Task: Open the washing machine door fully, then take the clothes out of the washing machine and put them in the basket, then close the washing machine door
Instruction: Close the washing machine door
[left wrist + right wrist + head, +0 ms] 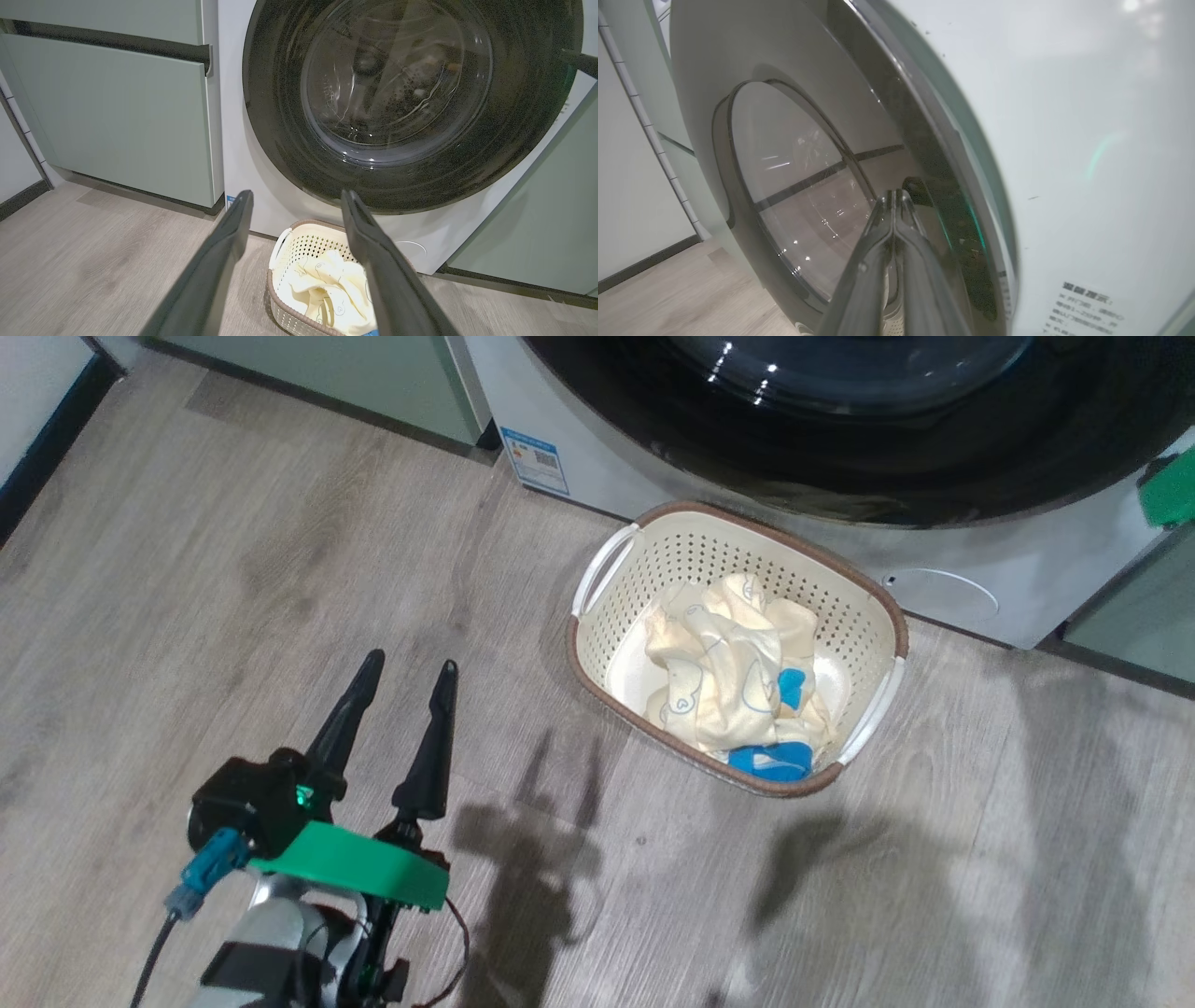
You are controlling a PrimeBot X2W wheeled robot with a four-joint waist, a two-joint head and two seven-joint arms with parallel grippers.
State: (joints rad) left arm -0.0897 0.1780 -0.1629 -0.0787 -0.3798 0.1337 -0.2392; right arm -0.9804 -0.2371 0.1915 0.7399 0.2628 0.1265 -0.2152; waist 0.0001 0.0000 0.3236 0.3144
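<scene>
Washing machine door [397, 84], glossy black rim, bulging clear glass

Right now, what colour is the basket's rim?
Brown, around the cream basket; clearest in the head view.

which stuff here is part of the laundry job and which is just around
Part of the job:
- washing machine door
- washing machine
- clothes, lying in the basket
- basket, on the floor in front of the machine

Just around:
- pale green cabinets on both sides of the machine
- wood floor
</scene>
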